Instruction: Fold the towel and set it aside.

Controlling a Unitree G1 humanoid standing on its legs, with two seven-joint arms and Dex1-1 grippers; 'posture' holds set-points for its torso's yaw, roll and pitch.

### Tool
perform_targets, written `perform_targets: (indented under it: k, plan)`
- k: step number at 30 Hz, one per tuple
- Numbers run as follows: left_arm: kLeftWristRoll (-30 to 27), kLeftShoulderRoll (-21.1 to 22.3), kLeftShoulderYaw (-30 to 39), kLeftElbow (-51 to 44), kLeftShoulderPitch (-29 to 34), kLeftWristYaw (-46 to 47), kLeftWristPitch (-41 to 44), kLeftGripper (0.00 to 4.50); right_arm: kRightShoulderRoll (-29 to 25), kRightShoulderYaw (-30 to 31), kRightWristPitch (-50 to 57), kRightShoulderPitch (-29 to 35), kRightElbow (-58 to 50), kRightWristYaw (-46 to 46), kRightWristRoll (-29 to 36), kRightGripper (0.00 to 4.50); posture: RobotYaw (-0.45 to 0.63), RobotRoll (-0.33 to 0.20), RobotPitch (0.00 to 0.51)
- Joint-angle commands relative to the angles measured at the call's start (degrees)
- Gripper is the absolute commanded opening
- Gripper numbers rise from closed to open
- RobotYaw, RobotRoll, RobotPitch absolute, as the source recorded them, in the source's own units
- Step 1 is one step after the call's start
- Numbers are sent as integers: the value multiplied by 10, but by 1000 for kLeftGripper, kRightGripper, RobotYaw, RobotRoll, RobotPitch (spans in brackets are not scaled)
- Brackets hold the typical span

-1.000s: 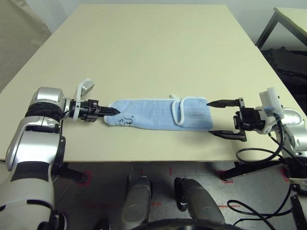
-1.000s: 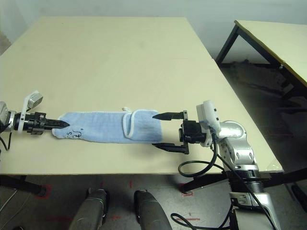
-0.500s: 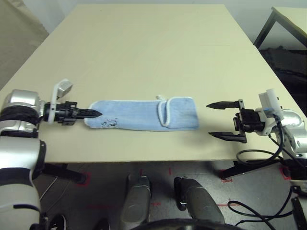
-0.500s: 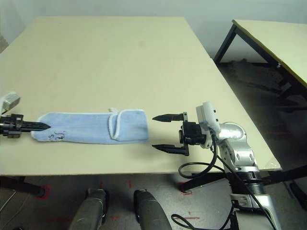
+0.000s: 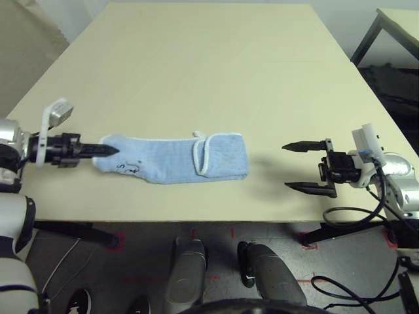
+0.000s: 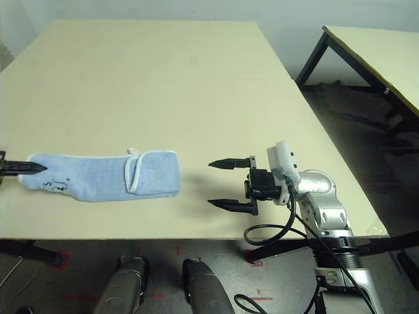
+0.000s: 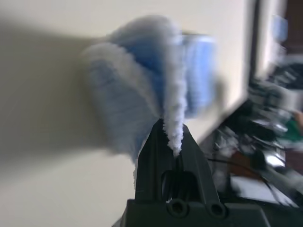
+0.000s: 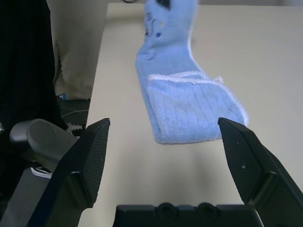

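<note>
Left gripper clamped on folded light-blue terry towel, 9 o'clock end.
Right gripper apart, empty; cloth judged soft, limp: grip hemmed edge.

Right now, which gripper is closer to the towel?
Left. The left gripper is shut on the towel at its end; the right gripper is open and apart from its folded end.

Motion blur smears the towel just beyond the left gripper, whose closed jaws hide the pinched edge. The dark embroidered mark near those jaws is too small to read. The towel's far end is cropped beyond the right gripper.
</note>
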Motion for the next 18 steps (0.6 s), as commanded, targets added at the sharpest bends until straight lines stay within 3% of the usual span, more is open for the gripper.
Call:
perform_targets:
  k: [1, 7, 18]
  plan:
    - [-26, -23, 38, -40, -18, 29, 42, 32, -4, 5, 0, 11, -13, -3, -3, 4500, -22, 0, 180]
    - [-106, -53, 40, -170, -1, 41, 140, 32, -6, 1, 3, 30, -36, -16, 0, 4500, -50, 0, 181]
    - [-155, -131, 65, -209, 14, 127, 162, 32, -4, 1, 10, 65, -77, -45, 5, 4500, -78, 0, 177]
